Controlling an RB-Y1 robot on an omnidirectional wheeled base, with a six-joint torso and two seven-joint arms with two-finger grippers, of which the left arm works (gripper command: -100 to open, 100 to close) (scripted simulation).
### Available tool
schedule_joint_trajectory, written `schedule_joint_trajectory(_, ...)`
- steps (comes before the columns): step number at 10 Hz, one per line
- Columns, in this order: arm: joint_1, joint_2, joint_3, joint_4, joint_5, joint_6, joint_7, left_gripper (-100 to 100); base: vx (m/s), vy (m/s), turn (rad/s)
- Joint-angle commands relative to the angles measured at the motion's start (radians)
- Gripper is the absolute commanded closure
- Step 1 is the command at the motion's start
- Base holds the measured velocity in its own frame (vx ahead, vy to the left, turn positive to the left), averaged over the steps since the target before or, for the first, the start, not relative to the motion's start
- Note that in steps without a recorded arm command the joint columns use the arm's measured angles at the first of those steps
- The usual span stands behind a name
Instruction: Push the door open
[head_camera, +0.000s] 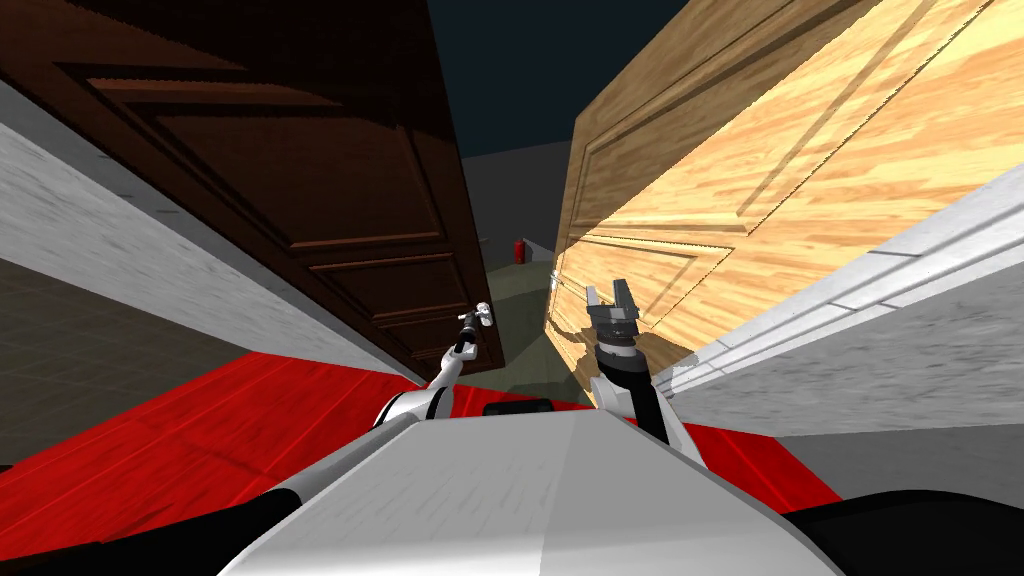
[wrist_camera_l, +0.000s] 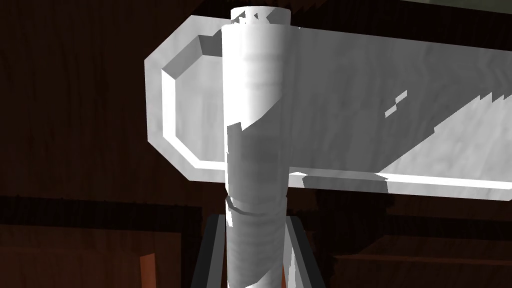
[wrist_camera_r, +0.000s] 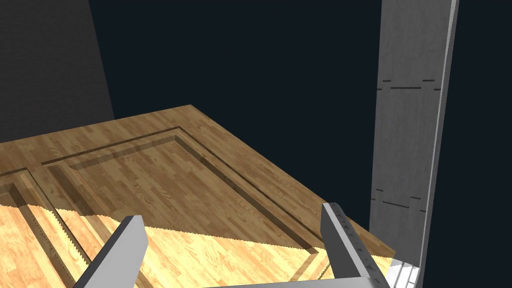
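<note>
- The dark brown panelled door (head_camera: 330, 200) fills the upper left of the head view. It slants down to its free edge just left of centre.
- Its white handle (head_camera: 483, 316) sits at that free edge, low on the door and a little left of the frame's middle.
- In the left wrist view the handle (wrist_camera_l: 257, 125) is a pale round bar running straight out from between the fingers. Behind it, a pale backplate (wrist_camera_l: 350, 100) with cut corners lies against the dark door (wrist_camera_l: 75, 100).
- The left gripper (head_camera: 470, 325) is at the handle. Its fingers (wrist_camera_l: 212, 250) are pressed against either side of the bar, pinching it.
- A light wooden panelled door (head_camera: 800, 150) takes up the upper right of the head view. A narrow gap separates its near edge from the dark door.
- The right gripper (head_camera: 610, 295) is just right of centre, close to that door's lower edge, with its fingers spread and nothing between them.
- In the right wrist view the right gripper (wrist_camera_r: 232, 212) points along the light door (wrist_camera_r: 150, 165), with a grey upright post (wrist_camera_r: 410, 125) beside it.
- Through the gap, near the middle of the head view, stands a small red object (head_camera: 519, 250), too small to identify.
- Grey walls (head_camera: 100, 230) splay to both sides, and a red floor (head_camera: 200, 420) lies at the lower left.
</note>
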Motion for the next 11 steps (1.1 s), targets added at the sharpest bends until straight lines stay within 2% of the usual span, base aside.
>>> schedule_joint_trajectory(1,0.012,0.012,0.019,-0.029,0.002,0.017,-0.006,100,0.118,-0.066,0.024)
schedule_joint_trajectory(2,0.013,0.017,0.038,-0.028,0.004,0.017,-0.011,100,0.112,-0.081,0.034)
schedule_joint_trajectory(3,0.013,0.017,0.038,-0.015,0.004,0.017,-0.011,100,0.088,-0.068,0.023)
schedule_joint_trajectory(4,0.013,0.017,0.038,-0.028,0.004,0.017,-0.011,100,0.035,-0.023,0.013)
schedule_joint_trajectory(6,0.013,0.024,0.076,-0.025,0.008,0.018,-0.021,100,0.094,-0.075,0.019)
schedule_joint_trajectory(7,0.014,0.026,0.085,-0.024,0.009,0.018,-0.024,100,0.127,-0.131,0.048)
schedule_joint_trajectory(9,0.014,0.026,0.085,-0.024,0.009,0.018,-0.024,100,0.080,-0.031,0.025)
schedule_joint_trajectory(11,0.015,0.034,0.130,-0.021,0.013,0.018,-0.036,100,0.157,-0.067,-0.001)
